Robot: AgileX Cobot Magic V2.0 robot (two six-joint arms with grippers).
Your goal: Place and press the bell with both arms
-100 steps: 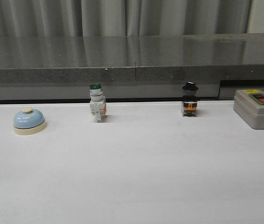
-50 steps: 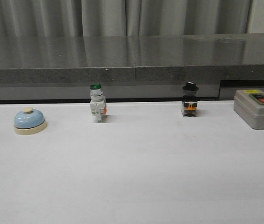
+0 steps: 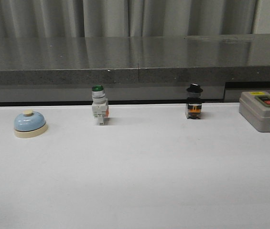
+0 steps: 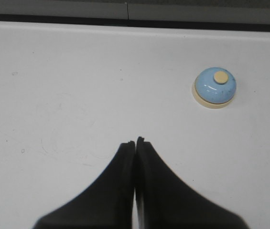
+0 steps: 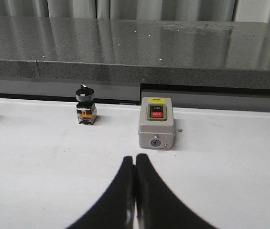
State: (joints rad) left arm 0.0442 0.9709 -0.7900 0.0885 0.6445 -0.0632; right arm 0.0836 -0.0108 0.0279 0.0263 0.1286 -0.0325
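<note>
Front view, bell [image 3: 29, 123] near table's [image 3: 139, 181] left edge, left claw [image 4: 135, 143] and right claw [image 5: 135, 157] closed.

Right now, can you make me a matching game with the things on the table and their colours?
Things:
1. bell
2. tall switch next to the bell
3. small switch further right
4. grey box

Colours:
A. black cap
B. red button on top
C. light-blue dome
D. green cap

Pairs: 1-C, 2-D, 3-A, 4-B
</note>
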